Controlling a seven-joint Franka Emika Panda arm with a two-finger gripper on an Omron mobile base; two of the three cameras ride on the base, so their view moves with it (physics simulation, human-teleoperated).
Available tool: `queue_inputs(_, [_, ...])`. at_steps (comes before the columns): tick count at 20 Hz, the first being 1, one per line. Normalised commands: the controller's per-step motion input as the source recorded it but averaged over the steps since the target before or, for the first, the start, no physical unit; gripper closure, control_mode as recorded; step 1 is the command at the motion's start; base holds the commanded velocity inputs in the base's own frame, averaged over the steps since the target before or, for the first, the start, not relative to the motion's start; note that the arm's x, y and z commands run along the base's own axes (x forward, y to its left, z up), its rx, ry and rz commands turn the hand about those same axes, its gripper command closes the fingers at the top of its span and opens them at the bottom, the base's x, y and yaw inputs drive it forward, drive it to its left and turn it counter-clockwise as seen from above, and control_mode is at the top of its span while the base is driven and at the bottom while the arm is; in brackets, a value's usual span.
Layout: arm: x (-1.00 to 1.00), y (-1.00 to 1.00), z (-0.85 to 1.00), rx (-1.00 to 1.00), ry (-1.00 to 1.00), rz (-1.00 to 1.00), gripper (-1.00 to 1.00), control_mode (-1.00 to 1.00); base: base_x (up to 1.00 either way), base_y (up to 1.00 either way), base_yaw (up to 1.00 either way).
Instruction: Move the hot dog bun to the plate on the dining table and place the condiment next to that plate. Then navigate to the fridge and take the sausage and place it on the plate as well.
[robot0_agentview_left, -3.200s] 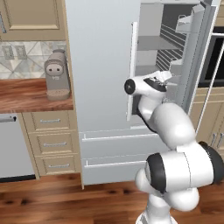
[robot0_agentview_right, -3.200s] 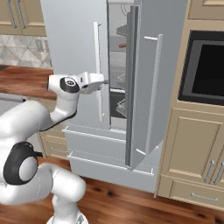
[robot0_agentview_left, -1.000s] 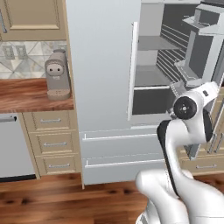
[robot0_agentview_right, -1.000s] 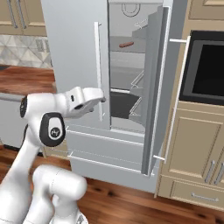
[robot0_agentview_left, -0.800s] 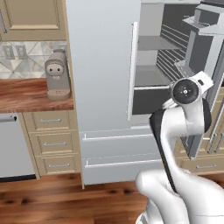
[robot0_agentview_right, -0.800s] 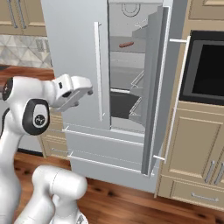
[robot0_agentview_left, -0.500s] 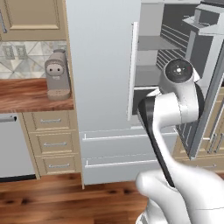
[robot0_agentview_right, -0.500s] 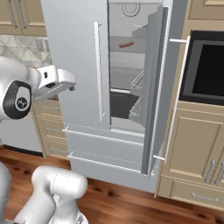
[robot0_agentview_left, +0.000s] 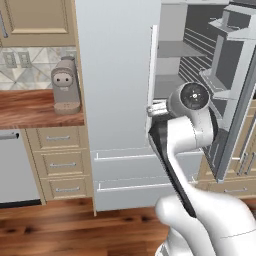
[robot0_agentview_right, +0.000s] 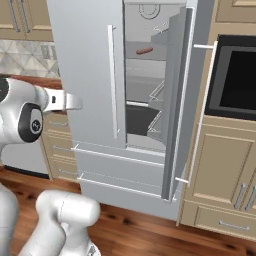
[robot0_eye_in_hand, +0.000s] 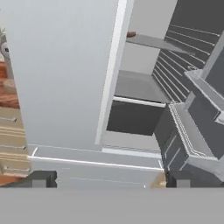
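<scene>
Parked in front of the fridge (robot0_agentview_right: 90, 75) with its right door (robot0_agentview_right: 175, 100) swung wide, which makes sense since the sausage (robot0_agentview_right: 144, 50) sits on an upper shelf (robot0_agentview_right: 145, 57) inside, small and reddish, far back and at about hand height. From the hand view, just the tip of the sausage (robot0_eye_in_hand: 131, 34) peeking past the edge of the closed left door (robot0_eye_in_hand: 61, 70). Gripper (robot0_eye_in_hand: 109, 179) hanging out front with jaws spread wide, nothing between them, so probably lined up for a reach that hasn't started yet. In the right base view, hand (robot0_agentview_right: 62, 101) pointing toward the closed left door rather than the opening, so likely a swing right needed first. Stuff in the way: the left door's long handle (robot0_agentview_right: 113, 82) right along the opening's edge, plus the open door's shelf racks (robot0_agentview_left: 225, 50) crowding the right side, leaving a fairly narrow slot. Dark drawer (robot0_agentview_right: 140, 120) lower inside, not relevant. Off to the left, a coffee machine (robot0_agentview_left: 66, 85) on the wooden bench (robot0_agentview_left: 35, 107), drawers (robot0_agentview_left: 59, 160) below, wall oven (robot0_agentview_right: 235, 80) on the right, all well apart from the reach path.
</scene>
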Motion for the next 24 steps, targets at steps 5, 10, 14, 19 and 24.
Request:
queue_inputs(5, [0.99,-0.02,-0.18,0.00,-0.03,-0.11,-1.00,-1.00,0.00,0.00,0.00])
queue_inputs(10, [0.98,-0.12,0.00,0.05,0.19,-0.03,-1.00,-1.00,0.00,0.00,0.00])
queue_inputs(14, [0.98,-0.11,-0.02,0.07,0.22,0.00,-1.00,-1.00,0.00,0.00,0.00])
queue_inputs(19, [1.00,-0.03,-0.27,0.05,0.08,0.00,-1.00,-1.00,0.00,0.00,0.00])
queue_inputs(24, [0.83,-0.08,-0.46,0.06,0.01,-0.02,-1.00,-1.00,0.00,0.00,0.00])
